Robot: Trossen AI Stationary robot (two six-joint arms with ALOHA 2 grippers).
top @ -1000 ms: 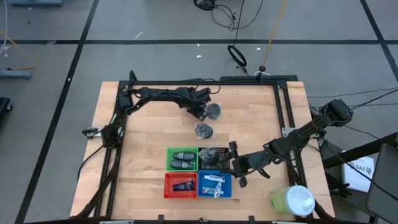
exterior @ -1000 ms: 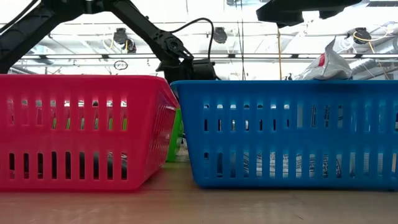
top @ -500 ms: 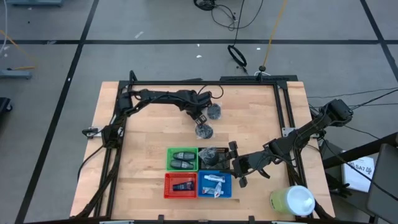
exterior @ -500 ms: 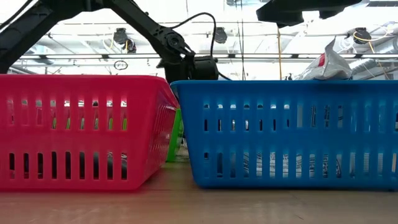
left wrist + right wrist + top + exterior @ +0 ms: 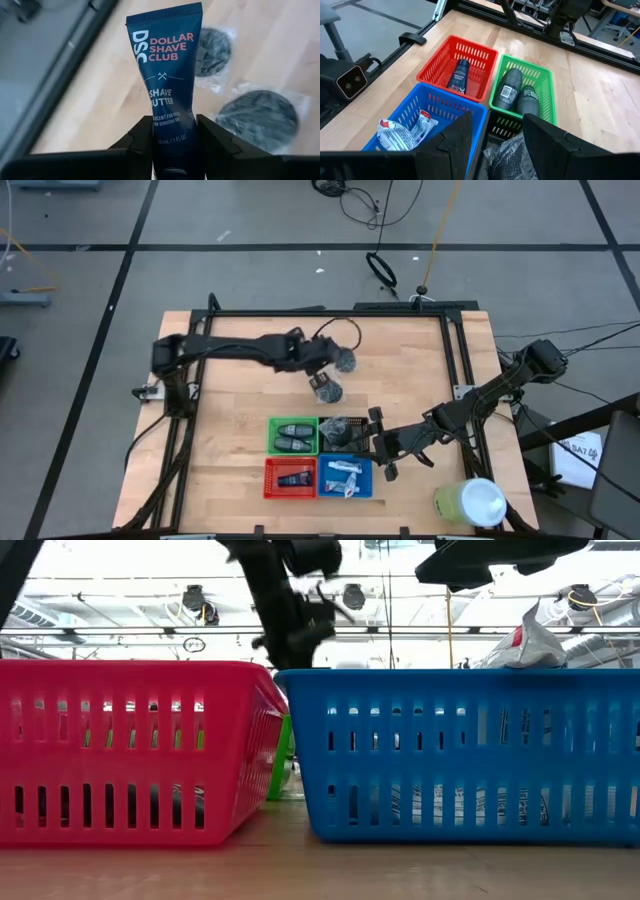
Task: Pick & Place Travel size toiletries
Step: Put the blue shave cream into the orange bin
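High: left gripper (image 5: 318,367) is mid-table, above the trays, pinching a dark blue tube, which is hard to pick out from here. Two mesh puffs lie close by, one (image 5: 344,360) just beside the gripper, the other (image 5: 327,389) just below it. Right gripper (image 5: 380,442) waits by the black tray (image 5: 342,432), w/ nothing seen in it. Green tray (image 5: 293,436) has two grey ovals, red tray (image 5: 290,477) one tube, blue tray (image 5: 345,477) white-and-blue tubes. Pale green cylinder (image 5: 470,503) sits at the table corner.

Low: red and blue tray walls fill the view; left arm shows above them, tube not visible.

L wrist: tube (image 5: 168,75) clamped at its cap end between both fingers (image 5: 141,140), crimp end pointing away, clear of the wood. Reads "DSC DOLLAR SHAVE CLUB", "SHAVE BUTTER", partly covered "30 mL / 1 FL OZ". Both wrapped puffs on the table beyond.

R wrist: fingers apart, empty; a wrapped puff in the black tray under them. Oval labels too small to read.

Risks: grip is low on a soft, slick tube, so it could swing or slip on the carry; prob belongs in red w/ the matching tube, and a tilted drop could catch the rim or land in green.
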